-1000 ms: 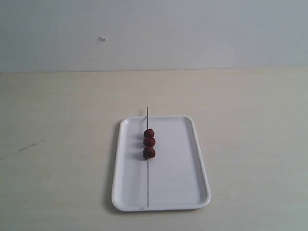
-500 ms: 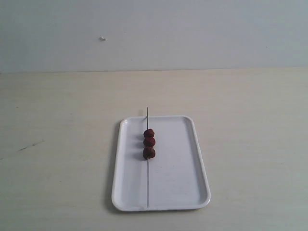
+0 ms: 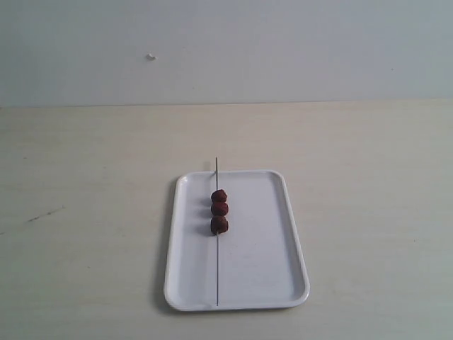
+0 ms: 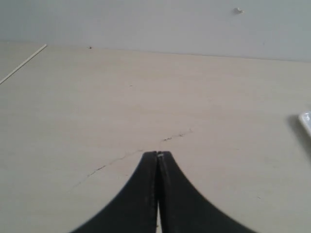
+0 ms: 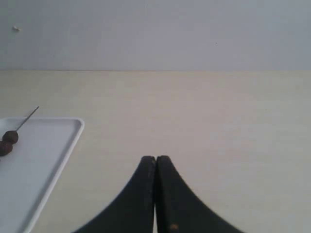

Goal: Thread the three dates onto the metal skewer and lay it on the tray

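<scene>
The white tray lies on the table in the exterior view. Along its left half rests the thin metal skewer, its far tip poking past the tray's back rim. Three dark reddish-brown dates sit threaded on it in a row near the far end. Neither arm shows in the exterior view. My left gripper is shut with nothing in it, over bare table; the tray's corner peeks in at the edge. My right gripper is shut and empty, beside the tray, where two dates and the skewer tip show.
The pale wooden table runs back to a grey-white wall. A thin crack line marks the tabletop under the left gripper, and a dark scuff lies at the table's left side.
</scene>
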